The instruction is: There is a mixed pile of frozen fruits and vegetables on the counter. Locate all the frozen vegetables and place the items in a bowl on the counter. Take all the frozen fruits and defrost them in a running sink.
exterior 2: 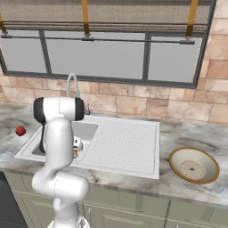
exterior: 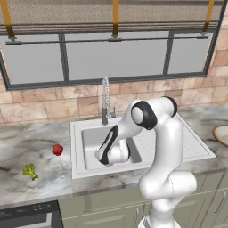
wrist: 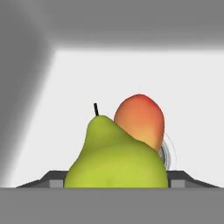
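Gripper (wrist: 116, 186) grasping pear (wrist: 116, 162) in sink (exterior: 89, 133), mango (wrist: 140, 118) at one o'clock; broccoli (exterior: 30, 170), red piece (exterior: 57, 149) not bowled.

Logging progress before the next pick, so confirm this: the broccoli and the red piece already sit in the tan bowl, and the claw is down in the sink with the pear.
Not quite. The broccoli and the red piece lie on the counter left of the sink, as the left base view shows; the tan bowl holds neither. The rest stands: the claw is down in the sink with the pear.
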